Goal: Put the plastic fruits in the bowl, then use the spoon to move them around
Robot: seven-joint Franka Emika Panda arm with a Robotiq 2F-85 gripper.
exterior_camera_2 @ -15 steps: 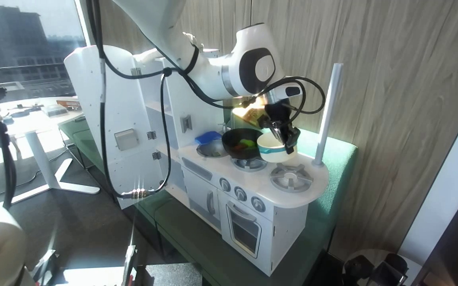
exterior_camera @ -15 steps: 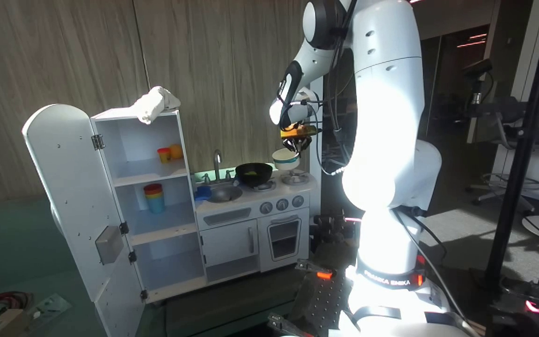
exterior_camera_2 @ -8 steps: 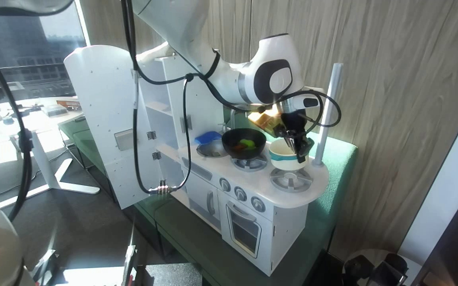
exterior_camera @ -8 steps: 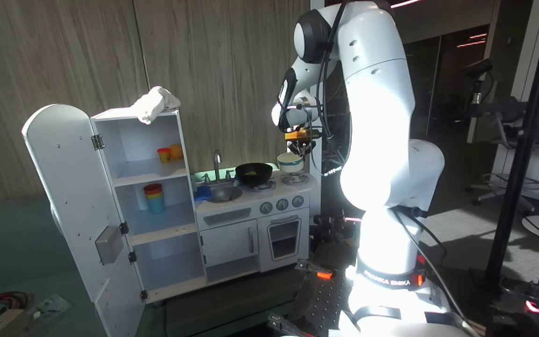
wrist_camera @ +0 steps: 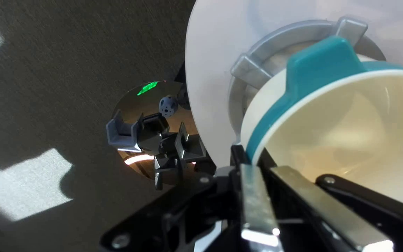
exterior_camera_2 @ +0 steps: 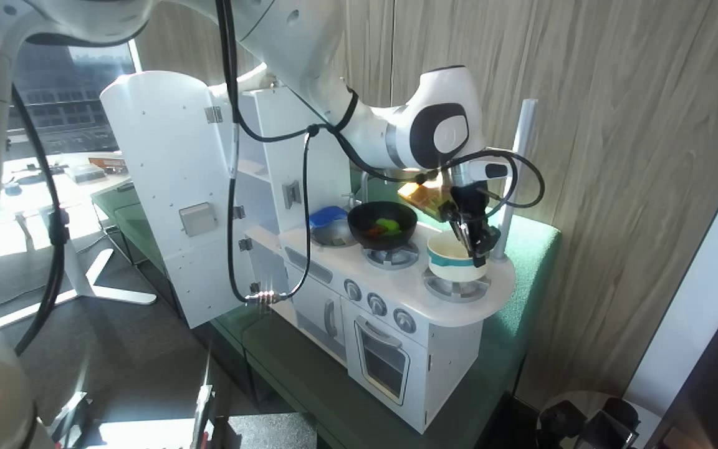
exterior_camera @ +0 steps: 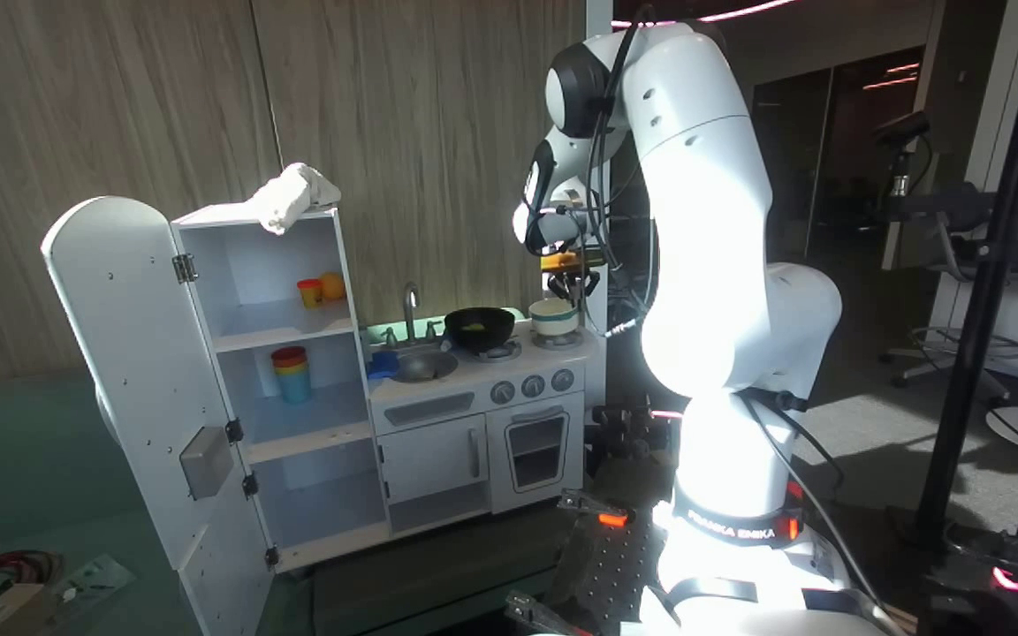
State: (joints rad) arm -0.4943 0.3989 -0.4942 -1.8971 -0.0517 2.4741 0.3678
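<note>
My gripper is nearly closed, pinching the rim of the cream pot between its tips. Across that pot from my grip, and near it, the black bowl holds plastic fruits, green and orange.

In an exterior view, white capital letters reading "FRANKA EMIKA" run along a dark band that curves low around the white Panda robot arm. The letters are small and strong glare lies just above them, so the opening ones are probably, not certainly, read right.
</note>
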